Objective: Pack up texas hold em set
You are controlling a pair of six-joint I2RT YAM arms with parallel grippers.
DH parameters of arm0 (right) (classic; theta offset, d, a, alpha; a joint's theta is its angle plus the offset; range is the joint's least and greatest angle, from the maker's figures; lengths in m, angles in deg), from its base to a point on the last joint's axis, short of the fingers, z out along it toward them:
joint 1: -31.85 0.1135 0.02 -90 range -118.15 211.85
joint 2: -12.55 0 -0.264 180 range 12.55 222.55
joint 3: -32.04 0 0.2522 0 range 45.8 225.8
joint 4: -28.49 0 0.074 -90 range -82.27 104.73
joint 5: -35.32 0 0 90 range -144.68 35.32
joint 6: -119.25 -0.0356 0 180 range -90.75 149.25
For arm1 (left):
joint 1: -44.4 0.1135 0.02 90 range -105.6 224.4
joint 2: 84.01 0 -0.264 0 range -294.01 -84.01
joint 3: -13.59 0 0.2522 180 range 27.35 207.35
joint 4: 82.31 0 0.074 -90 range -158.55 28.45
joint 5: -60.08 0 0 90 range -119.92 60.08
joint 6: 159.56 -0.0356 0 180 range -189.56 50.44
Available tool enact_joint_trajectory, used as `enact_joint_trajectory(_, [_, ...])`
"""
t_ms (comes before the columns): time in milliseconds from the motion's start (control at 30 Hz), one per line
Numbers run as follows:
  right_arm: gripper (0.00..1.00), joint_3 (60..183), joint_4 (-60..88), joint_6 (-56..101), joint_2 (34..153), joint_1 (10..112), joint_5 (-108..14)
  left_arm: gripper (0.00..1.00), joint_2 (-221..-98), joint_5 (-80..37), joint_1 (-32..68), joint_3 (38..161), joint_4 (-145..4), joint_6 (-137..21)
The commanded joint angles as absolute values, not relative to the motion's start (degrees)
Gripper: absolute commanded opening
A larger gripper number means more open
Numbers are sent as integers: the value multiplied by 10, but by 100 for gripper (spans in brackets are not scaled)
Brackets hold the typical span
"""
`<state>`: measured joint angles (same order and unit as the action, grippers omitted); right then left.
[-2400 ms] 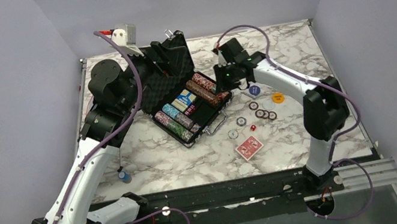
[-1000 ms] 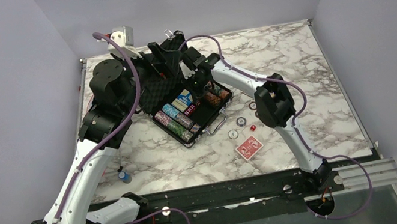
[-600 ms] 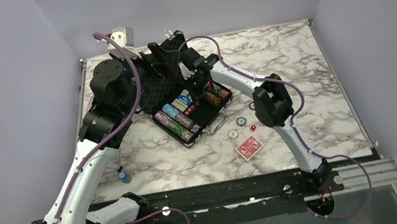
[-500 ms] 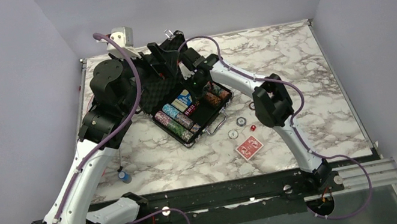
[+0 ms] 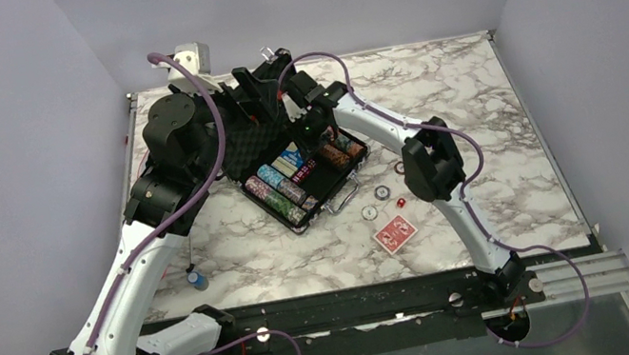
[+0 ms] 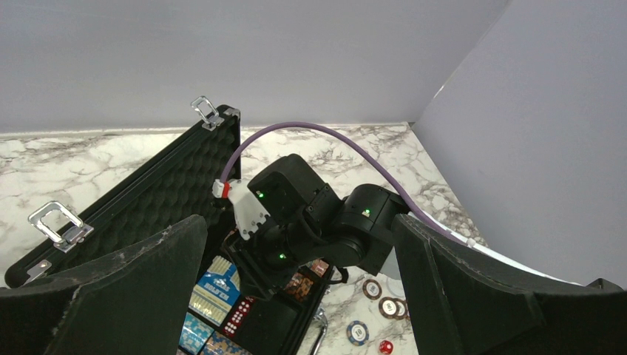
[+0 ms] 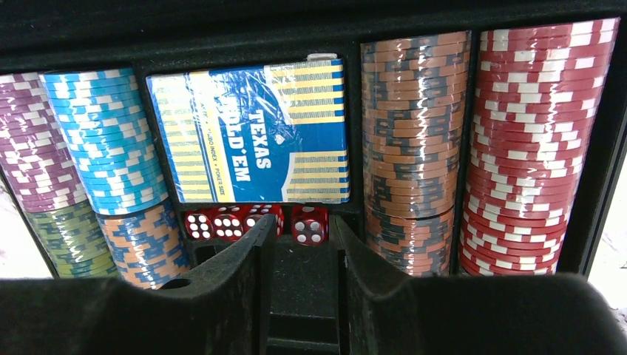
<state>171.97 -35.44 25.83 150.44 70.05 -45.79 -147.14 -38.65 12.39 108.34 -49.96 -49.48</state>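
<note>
The black briefcase (image 5: pixel 330 196) lies open at the table's back middle, its foam lid (image 6: pixel 140 196) raised. Inside are rows of poker chips (image 7: pixel 532 140), a blue Texas Hold'em card box (image 7: pixel 251 140) and red dice (image 7: pixel 229 223). My right gripper (image 7: pixel 302 220) is down in the case, open with a narrow gap. One red die (image 7: pixel 309 226) sits just beyond its fingertips and is not held. My left gripper (image 6: pixel 299 222) is wide open and empty beside the lid. Loose chips (image 5: pixel 382 192), a red die (image 5: pixel 400 204) and red-backed cards (image 5: pixel 394 234) lie right of the case. The blue and orange discs are hidden.
A small blue-tipped tool (image 5: pixel 196 278) lies near the front left. The right arm's elbow (image 5: pixel 429 163) hangs over the table right of the case. Grey walls close in the back and both sides.
My right arm swung left from the table's right side and brought its gripper down into the case. In the last half second it barely moved. My left arm has shifted and turned slightly.
</note>
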Motion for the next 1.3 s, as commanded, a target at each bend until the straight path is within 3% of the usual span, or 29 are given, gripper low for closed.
enact_joint_trajectory(0, [40, 1731, -364, 246, 1490, 702, -443, 99, -1467, -401, 122, 1098, -503, -505])
enact_joint_trajectory(167, [54, 1729, -365, 238, 1505, 702, -433, 99, -1471, -395, 122, 1098, -503, -504])
enact_joint_trajectory(567, [66, 1719, -358, 224, 1523, 702, -385, 99, -1470, -398, 122, 1094, -503, -509])
enact_joint_trajectory(900, [72, 1695, -339, 218, 1519, 702, -388, 99, -1474, -396, 122, 1095, -502, -514])
enact_joint_trajectory(1267, [71, 1687, -333, 213, 1522, 702, -326, 99, -1475, -398, 122, 1094, -502, -516])
